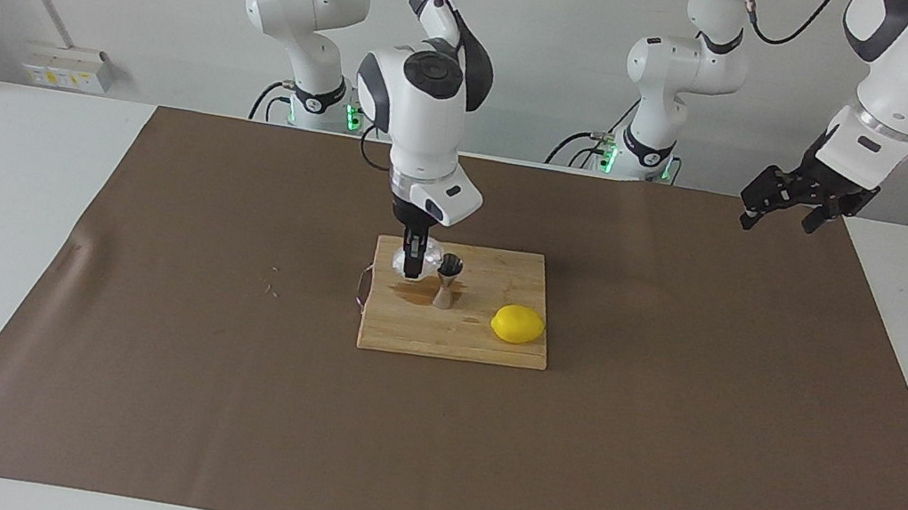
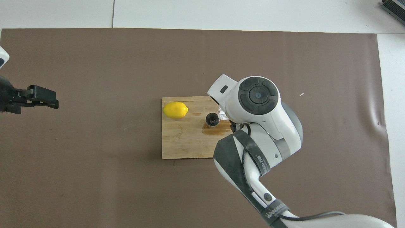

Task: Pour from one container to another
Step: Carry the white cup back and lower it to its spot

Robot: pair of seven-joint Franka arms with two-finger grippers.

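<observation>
A steel hourglass jigger (image 1: 447, 282) (image 2: 212, 119) stands upright on a wooden cutting board (image 1: 485, 345) (image 2: 180, 142). My right gripper (image 1: 413, 265) is shut on the small translucent-white cup (image 1: 402, 259). It holds the cup low over the board, beside the jigger toward the right arm's end of the table. In the overhead view the right arm's wrist hides all but a sliver of the cup (image 2: 222, 114). My left gripper (image 1: 779, 218) (image 2: 52, 99) waits open and empty, high over the left arm's end of the table.
A yellow lemon (image 1: 517, 324) (image 2: 175, 110) lies on the board's corner toward the left arm's end. A brown wet stain (image 1: 413, 288) (image 2: 216, 129) spreads on the board at the jigger's foot. A brown mat (image 1: 662, 430) covers the table.
</observation>
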